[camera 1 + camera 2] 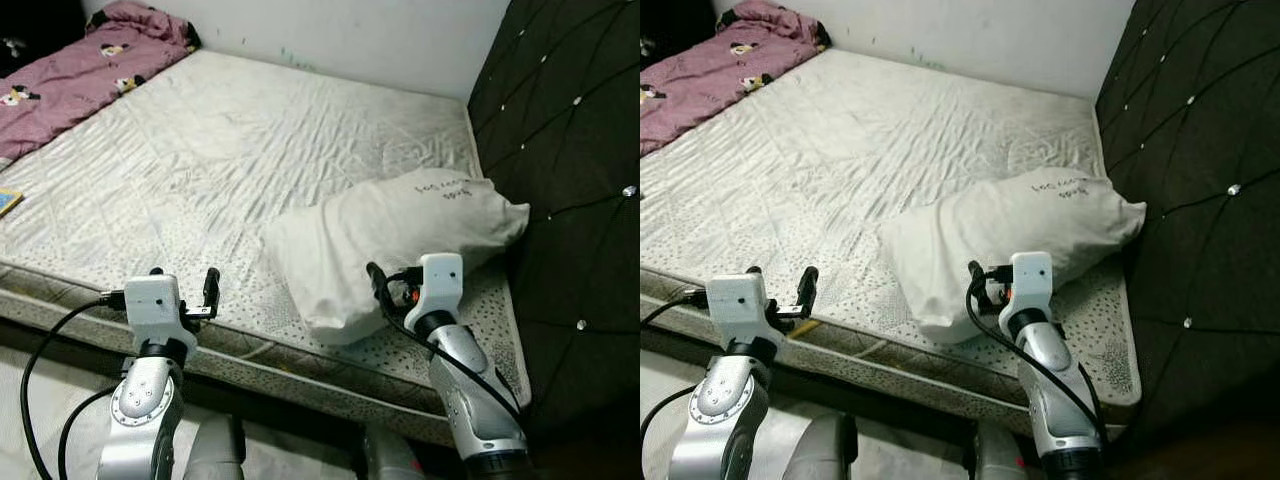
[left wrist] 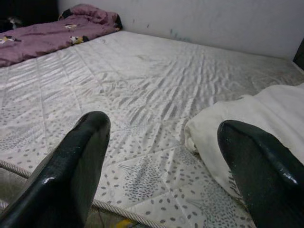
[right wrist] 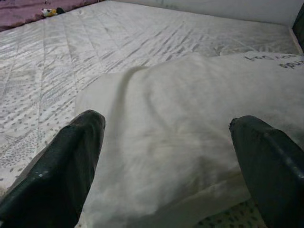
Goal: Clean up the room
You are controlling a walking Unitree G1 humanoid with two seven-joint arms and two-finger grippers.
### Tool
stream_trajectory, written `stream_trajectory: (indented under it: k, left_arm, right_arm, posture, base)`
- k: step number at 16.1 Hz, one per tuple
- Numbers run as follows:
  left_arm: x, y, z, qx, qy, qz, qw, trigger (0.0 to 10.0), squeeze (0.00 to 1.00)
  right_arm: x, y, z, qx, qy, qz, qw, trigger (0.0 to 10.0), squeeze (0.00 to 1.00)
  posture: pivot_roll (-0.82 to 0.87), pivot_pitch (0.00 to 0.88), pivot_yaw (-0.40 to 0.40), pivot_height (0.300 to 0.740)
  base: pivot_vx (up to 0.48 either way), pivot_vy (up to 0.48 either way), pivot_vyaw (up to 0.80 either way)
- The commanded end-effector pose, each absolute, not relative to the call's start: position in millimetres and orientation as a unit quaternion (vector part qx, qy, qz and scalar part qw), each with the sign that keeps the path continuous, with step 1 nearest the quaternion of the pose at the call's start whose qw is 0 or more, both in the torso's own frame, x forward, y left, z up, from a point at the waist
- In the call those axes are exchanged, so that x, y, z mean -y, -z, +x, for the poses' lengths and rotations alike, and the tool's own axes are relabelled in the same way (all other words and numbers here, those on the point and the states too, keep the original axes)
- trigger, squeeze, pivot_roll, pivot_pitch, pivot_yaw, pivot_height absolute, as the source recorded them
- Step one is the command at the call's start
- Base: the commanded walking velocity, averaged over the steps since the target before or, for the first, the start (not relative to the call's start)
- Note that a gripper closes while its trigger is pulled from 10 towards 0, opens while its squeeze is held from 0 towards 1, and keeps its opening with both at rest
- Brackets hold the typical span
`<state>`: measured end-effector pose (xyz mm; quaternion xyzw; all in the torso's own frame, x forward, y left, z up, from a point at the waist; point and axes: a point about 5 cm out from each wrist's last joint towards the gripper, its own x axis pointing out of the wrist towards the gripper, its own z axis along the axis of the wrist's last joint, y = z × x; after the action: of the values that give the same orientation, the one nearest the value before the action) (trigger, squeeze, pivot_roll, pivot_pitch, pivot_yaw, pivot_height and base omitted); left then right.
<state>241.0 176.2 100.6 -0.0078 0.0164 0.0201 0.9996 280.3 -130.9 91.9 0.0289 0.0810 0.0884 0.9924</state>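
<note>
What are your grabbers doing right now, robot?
Left gripper open, at mattress edge. Right gripper open, facing the pillow, not touching. Purple blanket far corner. Nothing in the way.

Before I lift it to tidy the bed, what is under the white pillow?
The white pillow lies directly on the bare patterned mattress, its end by the dark headboard. Anything beneath it is covered.

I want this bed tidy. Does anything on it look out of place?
The white pillow lies askew, slanting across the mattress with one corner near the front edge. The purple blanket is bunched at the far left corner. The mattress has no sheet.
</note>
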Motion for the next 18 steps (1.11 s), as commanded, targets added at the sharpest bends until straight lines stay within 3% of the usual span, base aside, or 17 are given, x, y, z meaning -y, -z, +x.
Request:
stream_trajectory:
  k: [1,4,7,9,12,15,18]
  left_arm:
    - [-177,-100,244,-0.026,-0.022,-0.012,0.999,10.0,0.0]
    - [-178,-103,246,-0.026,-0.023,-0.015,0.999,10.0,0.0]
    - [-179,-107,245,-0.021,-0.032,-0.012,0.999,10.0,0.0]
    - [-176,-111,241,-0.017,-0.034,-0.009,0.999,10.0,0.0]
    - [-174,-114,231,-0.02,-0.038,-0.014,0.999,10.0,0.0]
    - [-174,-113,225,-0.028,-0.045,-0.015,0.998,10.0,0.0]
    - [-172,-114,221,-0.032,-0.044,-0.017,0.998,10.0,0.0]
  right_arm:
    - [131,-93,281,-0.082,-0.092,0.031,0.992,10.0,0.0]
    - [130,-94,280,-0.083,-0.087,0.037,0.992,10.0,0.0]
    - [128,-88,283,-0.118,-0.091,0.038,0.988,10.0,0.0]
    - [121,-73,289,-0.187,-0.136,0.016,0.973,10.0,0.0]
    - [113,-68,299,-0.219,-0.178,0.001,0.959,10.0,0.0]
    - [111,-73,312,-0.229,-0.165,0.018,0.959,10.0,0.0]
    - [115,-81,323,-0.225,-0.117,0.097,0.962,10.0,0.0]
  posture:
    - [0.09,0.025,-0.091,0.594]
    - [0.09,0.048,-0.083,0.554]
    - [0.11,0.067,-0.079,0.554]
    - [0.13,0.076,-0.086,0.554]
    - [0.15,0.086,-0.099,0.554]
    - [0.17,0.091,-0.106,0.554]
    - [0.18,0.092,-0.105,0.554]
  base:
    - [0.0,0.0,0.0]
    - [0.0,0.0,0.0]
    - [0.0,0.0,0.0]
    - [0.0,0.0,0.0]
    - [0.0,0.0,0.0]
    - [0.0,0.0,0.0]
    - [0.0,0.0,0.0]
